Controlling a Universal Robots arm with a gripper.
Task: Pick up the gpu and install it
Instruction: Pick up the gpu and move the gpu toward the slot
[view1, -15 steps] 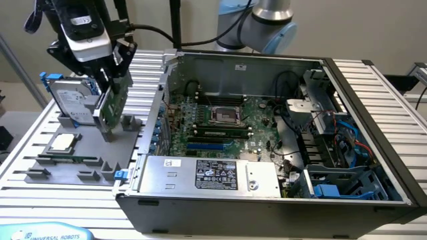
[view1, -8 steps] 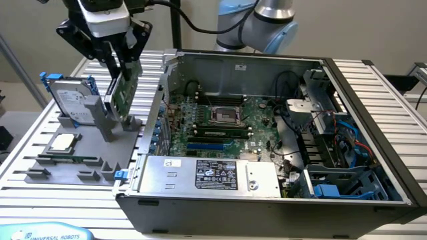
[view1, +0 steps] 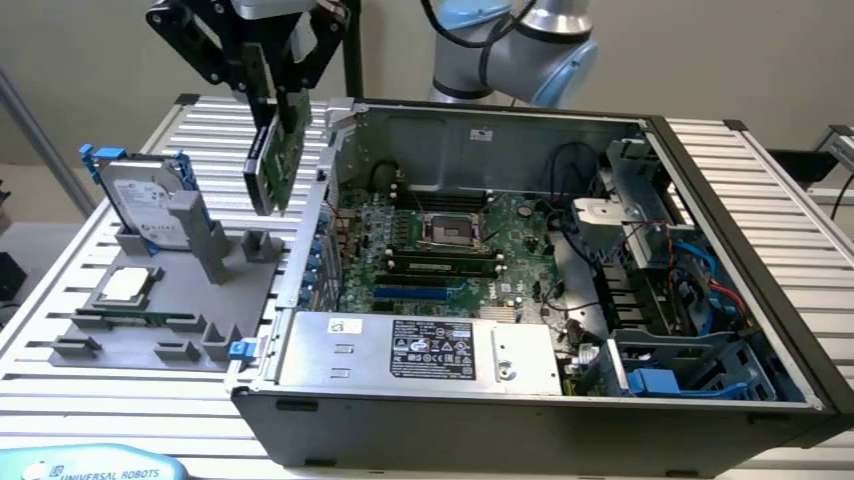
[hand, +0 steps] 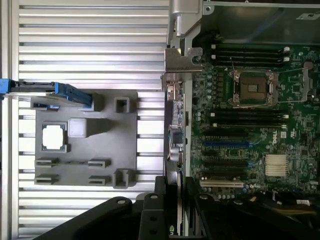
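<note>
**Gpu (view1: 274, 160) held aloft**

I see the gripper (view1: 276, 92) pinching the gpu by its upper edge, upper left of the exterior view. The card hangs upright above the gap between the grey fixture (view1: 160, 330) and the open computer case (view1: 534, 420), off the motherboard (view1: 441, 240).

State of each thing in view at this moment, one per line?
gripper: shut on gpu
gpu: in the air, on edge, not seated in a slot
hard drive: upright in gray holder
processor chip: flat in gray holder
computer case: open, side panel off
</note>
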